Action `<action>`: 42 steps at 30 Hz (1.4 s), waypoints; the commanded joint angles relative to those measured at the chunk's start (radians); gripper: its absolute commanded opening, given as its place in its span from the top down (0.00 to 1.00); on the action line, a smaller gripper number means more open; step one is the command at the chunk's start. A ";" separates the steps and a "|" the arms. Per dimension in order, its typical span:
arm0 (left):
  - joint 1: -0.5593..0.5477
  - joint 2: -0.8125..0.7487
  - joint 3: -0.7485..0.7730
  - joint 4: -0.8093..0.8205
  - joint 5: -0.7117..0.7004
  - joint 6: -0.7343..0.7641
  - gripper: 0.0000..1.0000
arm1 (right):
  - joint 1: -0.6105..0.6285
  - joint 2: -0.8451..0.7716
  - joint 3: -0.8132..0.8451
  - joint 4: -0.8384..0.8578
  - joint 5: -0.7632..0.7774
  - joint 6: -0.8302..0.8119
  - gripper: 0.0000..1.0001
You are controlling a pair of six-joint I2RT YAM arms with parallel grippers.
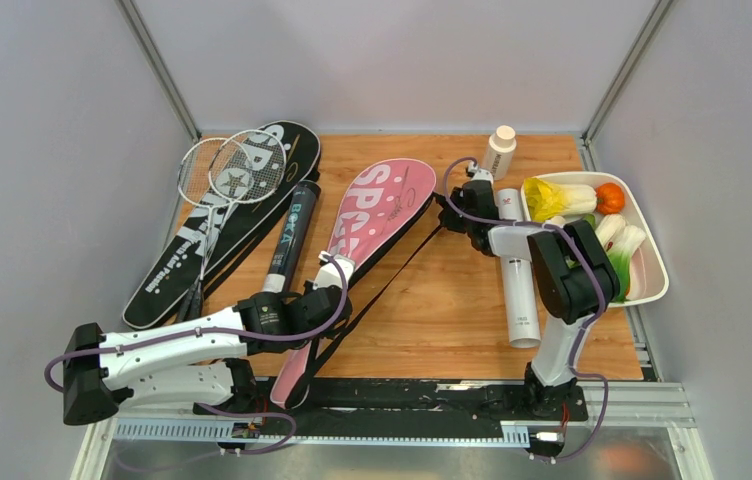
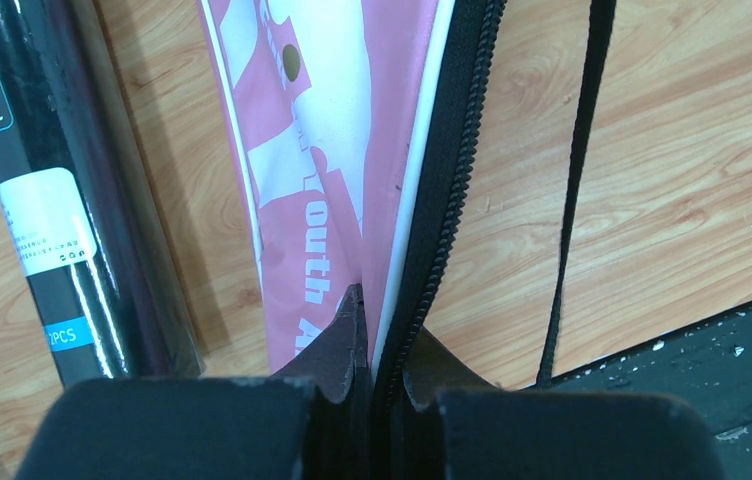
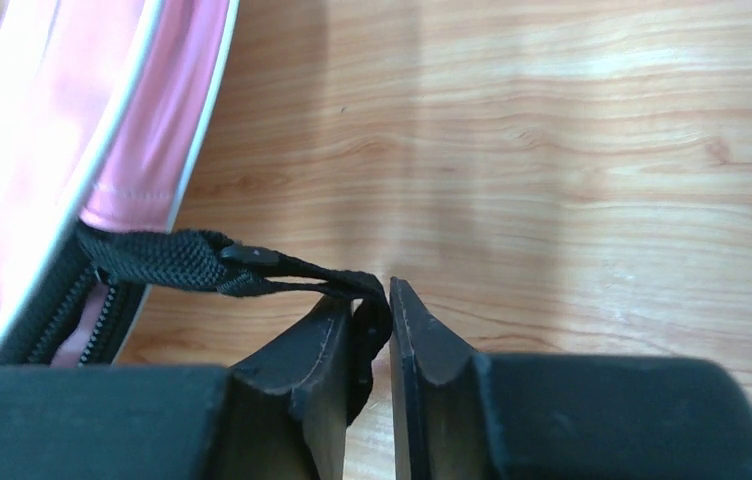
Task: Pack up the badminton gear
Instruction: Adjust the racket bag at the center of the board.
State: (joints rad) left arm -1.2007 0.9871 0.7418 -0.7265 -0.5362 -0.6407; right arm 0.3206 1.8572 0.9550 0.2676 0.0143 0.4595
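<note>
The pink bag (image 1: 377,215) lies slanted across the middle of the table, with its zip (image 2: 442,200) partly open. My left gripper (image 1: 337,300) is shut on the bag's zip edge at the narrow handle end (image 2: 384,350). At the bag's wide end, my right gripper (image 1: 444,205) is closing on the black strap (image 3: 182,258), whose loop sits between the fingertips (image 3: 372,300). Two thin rackets (image 1: 232,175) rest on the black bag (image 1: 222,225) at the left. A black tube (image 1: 292,235) lies between the two bags. A white tube (image 1: 517,275) lies under the right arm.
A small white bottle (image 1: 499,152) stands at the back of the table. A white tray (image 1: 652,275) of toy vegetables sits at the right edge. A thin black strap (image 2: 577,170) runs over the wood beside the pink bag. Grey walls close in on both sides.
</note>
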 commanded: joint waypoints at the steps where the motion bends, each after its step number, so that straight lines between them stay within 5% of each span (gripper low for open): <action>1: 0.007 -0.033 0.002 0.004 0.011 -0.017 1.00 | -0.046 -0.039 -0.008 0.128 0.060 0.042 0.79; 5: 0.007 -0.029 -0.006 0.009 0.020 -0.011 1.00 | -0.045 -0.087 0.004 0.175 -0.053 0.003 0.96; 8: 0.007 -0.027 -0.014 0.025 0.022 -0.007 1.00 | -0.046 -0.110 0.011 0.201 -0.051 0.002 0.95; 16: 0.008 -0.020 -0.023 0.038 0.045 -0.008 1.00 | -0.045 -0.053 0.086 0.169 -0.046 0.011 0.64; 22: 0.007 -0.024 -0.014 0.052 0.052 -0.005 1.00 | -0.031 -0.068 0.080 0.086 -0.014 0.025 0.52; 33: 0.007 0.020 0.023 0.053 0.045 0.007 1.00 | 0.019 -0.263 0.045 -0.135 -0.024 -0.050 0.52; 42: 0.009 0.022 0.043 0.049 0.051 0.004 1.00 | 0.096 -0.322 -0.052 0.005 -0.092 -0.195 0.66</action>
State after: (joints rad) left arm -1.1961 1.0176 0.7288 -0.6880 -0.5243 -0.6285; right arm 0.3862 1.5364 0.9459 0.1883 -0.0277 0.3454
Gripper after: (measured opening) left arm 0.077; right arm 0.350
